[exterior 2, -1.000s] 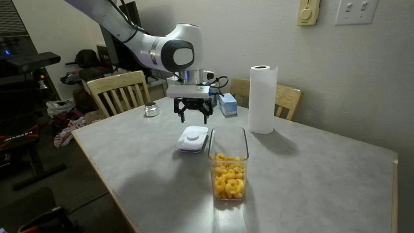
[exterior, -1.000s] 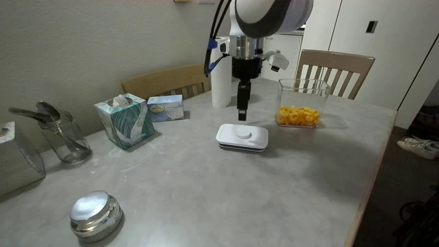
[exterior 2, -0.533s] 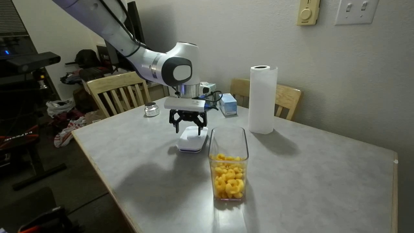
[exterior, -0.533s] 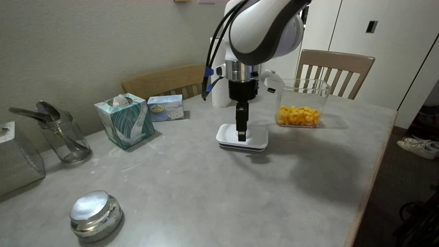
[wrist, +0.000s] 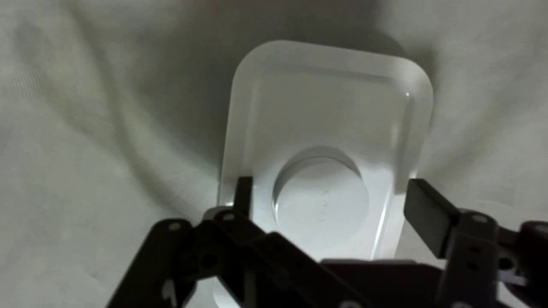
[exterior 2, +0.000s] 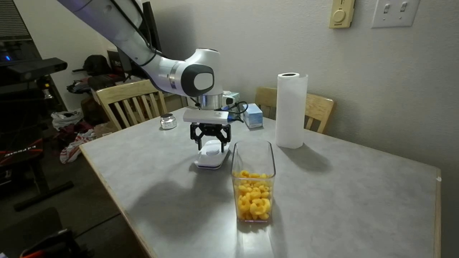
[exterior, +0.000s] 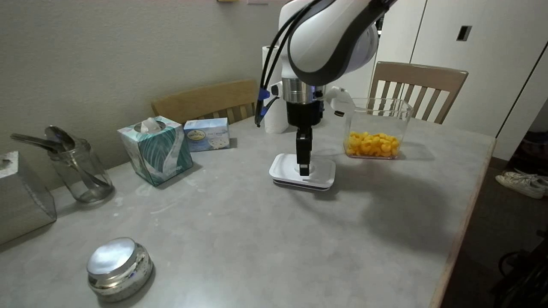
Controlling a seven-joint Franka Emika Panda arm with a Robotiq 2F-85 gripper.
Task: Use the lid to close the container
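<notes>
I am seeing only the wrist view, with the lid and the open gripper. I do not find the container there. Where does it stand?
Observer: In an exterior view, the container stands on the table, to the right of the lid in that picture.
Operator: Is something covering its top?
Observer: No, its top is open.
Operator: Does anything inside reach up to the top?
Observer: No, the orange-yellow pieces lie well below it.

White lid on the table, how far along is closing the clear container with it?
Done: the gripper is at the lid, open fingers on either side of the raised knob. In hand: apparently the grasp; the wrist view shows gaps beside the knob, so it isn't clamped. Left: presumably gripping, lifting and pressing the lid onto the container, whose top is open above the yellow pieces.
</notes>
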